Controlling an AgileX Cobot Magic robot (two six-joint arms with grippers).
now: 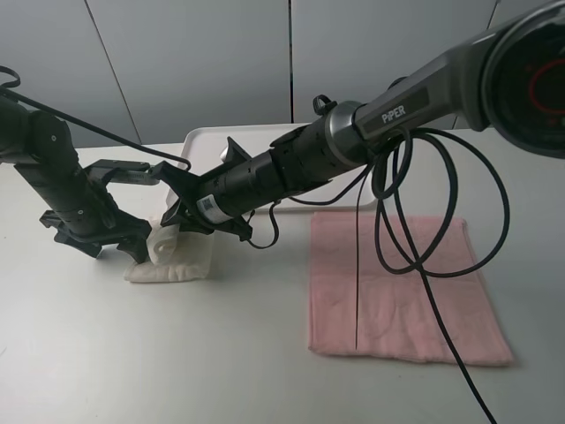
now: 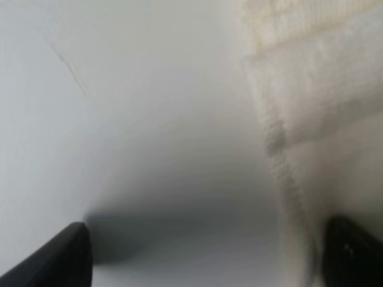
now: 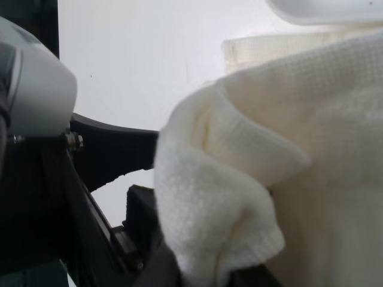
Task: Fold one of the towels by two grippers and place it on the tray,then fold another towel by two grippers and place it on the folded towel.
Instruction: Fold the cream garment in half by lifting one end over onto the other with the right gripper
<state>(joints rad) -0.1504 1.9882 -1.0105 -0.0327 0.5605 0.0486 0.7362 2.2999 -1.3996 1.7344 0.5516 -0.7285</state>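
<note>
Towel [image 1: 181,261] pinched in the right tool [image 1: 175,223] — left tool [image 2: 206,254] spread wide just beside it.

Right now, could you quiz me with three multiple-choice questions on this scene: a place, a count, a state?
1. Where is the pink towel? A on a shelf; B flat on the table; C draped over an arm.
2. How many towels show? A three; B one; C two.
3. The right gripper is: A shut on the cream towel; B wide open; C out of sight.
Answers: 1 B, it lies spread on the tabletop; 2 C, one pink, one cream; 3 A, its wrist view shows cloth bunched in its grip.
</note>
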